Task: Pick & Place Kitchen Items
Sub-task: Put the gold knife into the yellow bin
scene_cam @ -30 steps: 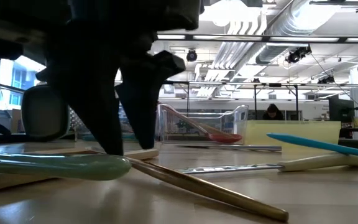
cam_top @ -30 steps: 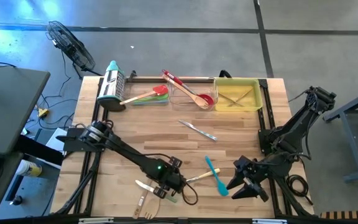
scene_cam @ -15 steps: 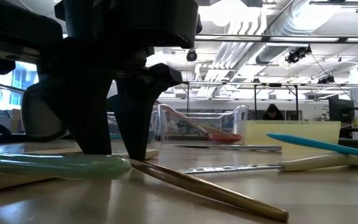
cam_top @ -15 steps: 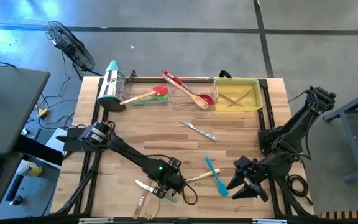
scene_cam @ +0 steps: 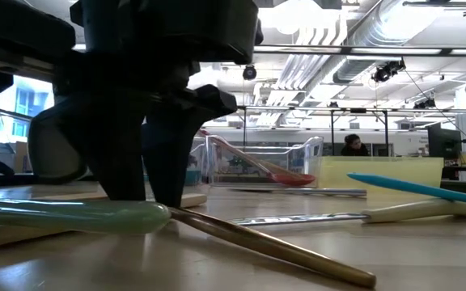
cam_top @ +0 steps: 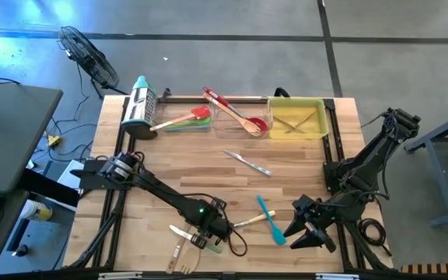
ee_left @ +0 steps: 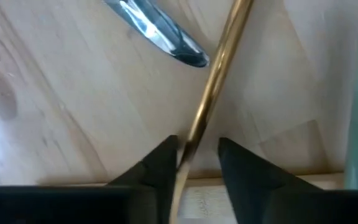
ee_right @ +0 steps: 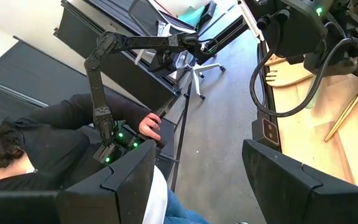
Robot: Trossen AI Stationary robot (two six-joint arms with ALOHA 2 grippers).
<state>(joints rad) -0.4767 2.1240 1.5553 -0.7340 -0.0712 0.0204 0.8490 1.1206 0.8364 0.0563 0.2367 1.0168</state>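
My left gripper (cam_top: 208,237) points down at a small heap of kitchen items near the table's front edge: a slim gold handle (ee_left: 213,81), a green spatula (scene_cam: 71,217), a metal knife (cam_top: 179,231) and a wooden fork (cam_top: 179,257). Its fingers stand on either side of the gold handle, fingertips at the table, with a narrow gap left. A blue spatula (cam_top: 269,218) lies to the right, and another knife (cam_top: 247,162) lies mid-table. My right gripper (cam_top: 306,233) waits open above the near right corner. My left gripper comes from above, pointing down, with its fingers across the gold handle's shaft (ee_left: 194,134). The handle lies flat on the table, close against one finger (ee_left: 163,162). A gap shows between it and the other finger (ee_left: 238,165).
At the far edge stand a steel grater (cam_top: 141,109), red and green spatulas (cam_top: 185,120), a clear tray (cam_top: 239,117) holding a spoon, and a yellow tray (cam_top: 298,118) with wooden utensils. A person sits beyond the table's front edge in the right wrist view.
My left gripper's fingers have drawn closer together around the gold handle, staying over the same spot. The utensils lie as before.
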